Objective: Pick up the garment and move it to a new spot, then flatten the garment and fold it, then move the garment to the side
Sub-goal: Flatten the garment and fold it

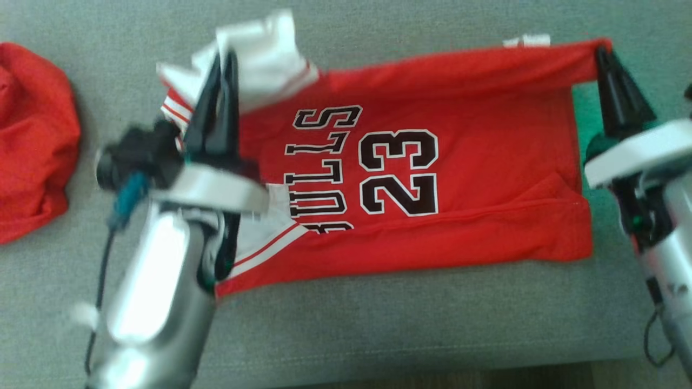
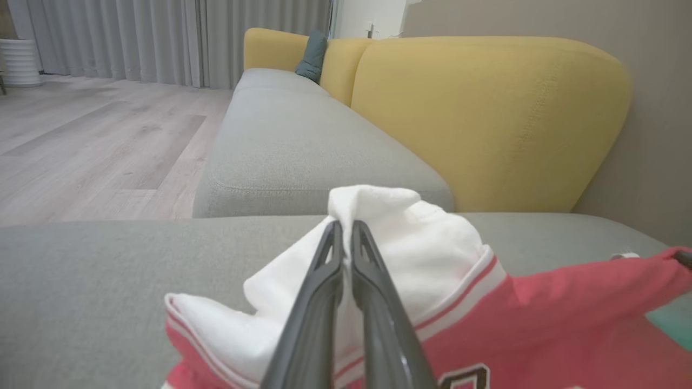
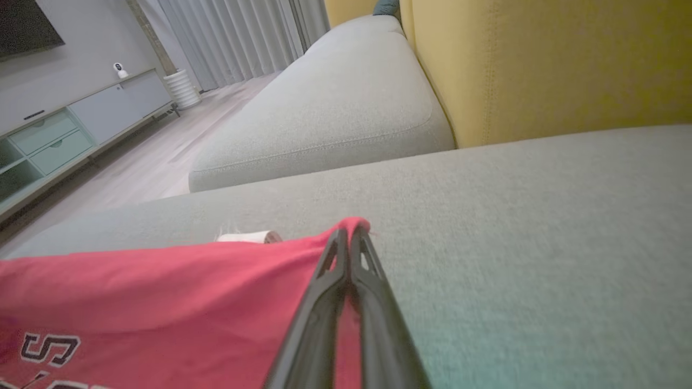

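Red fabric jersey with white sleeves (image 1: pixel 459 216), its far edge pinched in left gripper (image 1: pixel 226 56) and right gripper (image 1: pixel 601 53), seemingly needs both carried evenly, held taut.

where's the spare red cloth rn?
The red cloth lies bunched at the head view's far left edge on the grey cushion, left of the left hand and apart from the jersey.

Soft even light, head view motion-blurred
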You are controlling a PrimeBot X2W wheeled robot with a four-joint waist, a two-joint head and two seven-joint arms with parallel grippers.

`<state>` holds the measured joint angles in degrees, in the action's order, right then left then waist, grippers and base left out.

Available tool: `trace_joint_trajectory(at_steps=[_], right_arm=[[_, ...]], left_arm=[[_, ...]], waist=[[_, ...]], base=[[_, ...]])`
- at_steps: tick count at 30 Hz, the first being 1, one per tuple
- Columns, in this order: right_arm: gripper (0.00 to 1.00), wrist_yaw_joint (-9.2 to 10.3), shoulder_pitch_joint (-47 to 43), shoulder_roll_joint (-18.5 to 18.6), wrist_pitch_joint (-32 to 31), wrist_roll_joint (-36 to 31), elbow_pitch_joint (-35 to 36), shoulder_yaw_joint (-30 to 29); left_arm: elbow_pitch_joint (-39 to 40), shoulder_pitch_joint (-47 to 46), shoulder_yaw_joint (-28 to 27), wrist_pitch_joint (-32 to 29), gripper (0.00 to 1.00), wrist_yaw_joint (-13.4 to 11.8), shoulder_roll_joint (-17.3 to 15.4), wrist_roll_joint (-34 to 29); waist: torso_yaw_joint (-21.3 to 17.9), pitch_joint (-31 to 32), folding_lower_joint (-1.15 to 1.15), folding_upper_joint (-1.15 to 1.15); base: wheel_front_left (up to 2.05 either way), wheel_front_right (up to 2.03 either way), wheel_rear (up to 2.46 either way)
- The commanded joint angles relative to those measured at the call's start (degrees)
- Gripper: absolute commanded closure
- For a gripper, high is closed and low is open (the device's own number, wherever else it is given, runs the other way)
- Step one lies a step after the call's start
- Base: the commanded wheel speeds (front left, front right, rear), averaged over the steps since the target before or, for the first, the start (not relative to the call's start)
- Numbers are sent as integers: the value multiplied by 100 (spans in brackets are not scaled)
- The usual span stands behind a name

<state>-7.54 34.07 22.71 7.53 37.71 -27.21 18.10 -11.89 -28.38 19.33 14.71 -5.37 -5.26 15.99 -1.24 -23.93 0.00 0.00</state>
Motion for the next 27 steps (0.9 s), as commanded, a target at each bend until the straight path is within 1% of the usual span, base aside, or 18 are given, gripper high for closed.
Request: trace_joint_trajectory(at_steps=[1,6,9,16,21,22,23,24,27], right_arm=[[100,5,-195,72,-31,-42,224,-17],[100,5,-753,-54,-181,-194,529,-189],[100,5,-1067,-164,-278,-297,695,-302],[100,5,-1658,-422,-446,-554,1022,-536],[100,5,-2025,-587,-553,-765,1213,-704],[84,5,-2098,-618,-589,-813,1242,-729],[56,5,-2168,-650,-620,-851,1276,-759],[0,5,-2304,-695,-652,-984,1340,-845],[0,5,-2517,-784,-660,-1158,1514,-954]], left_arm=[[293,96,-214,29,100,-39,-167,-70],[669,891,-173,29,100,-133,-164,-93],[729,1265,-107,29,100,-173,-132,-80],[455,1734,-26,29,100,-206,-6,113],[177,1843,-37,29,100,-133,36,279],[113,1873,-37,27,100,-122,41,317],[51,1898,-36,16,68,-118,45,349],[-38,1933,-28,10,0,-104,51,394],[-137,1986,-57,7,0,-149,25,408]], waist=[[-8,43,0,0],[-28,167,0,0],[-24,228,0,0],[-14,304,0,0],[-19,390,0,0],[-29,417,0,0],[-34,436,0,0],[-41,482,0,0],[-60,557,0,0]], base=[[0,0,0],[0,0,0],[0,0,0],[0,0,0],[0,0,0],[0,0,0],[0,0,0],[0,0,0],[0,0,0]])
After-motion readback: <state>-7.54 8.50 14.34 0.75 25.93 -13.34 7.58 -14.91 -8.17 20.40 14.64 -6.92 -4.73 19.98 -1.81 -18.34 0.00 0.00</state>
